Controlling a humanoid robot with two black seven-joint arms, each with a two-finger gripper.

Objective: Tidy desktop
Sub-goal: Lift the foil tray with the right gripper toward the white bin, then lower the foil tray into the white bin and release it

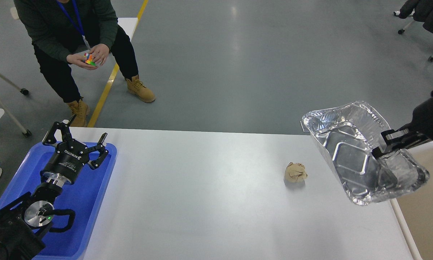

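Note:
The white desktop fills the lower middle of the head view. A crumpled brown paper ball lies on it right of centre. My right gripper is shut on the rim of a crinkled foil tray and holds it tilted in the air above the desktop's right end. My left gripper is open and empty, hovering over the blue plastic tray at the left.
A beige bin with a cream rim stands just past the desktop's right edge, under the foil tray's side. A seated person with a colour cube is beyond the far left corner. A chair leg is at the far left.

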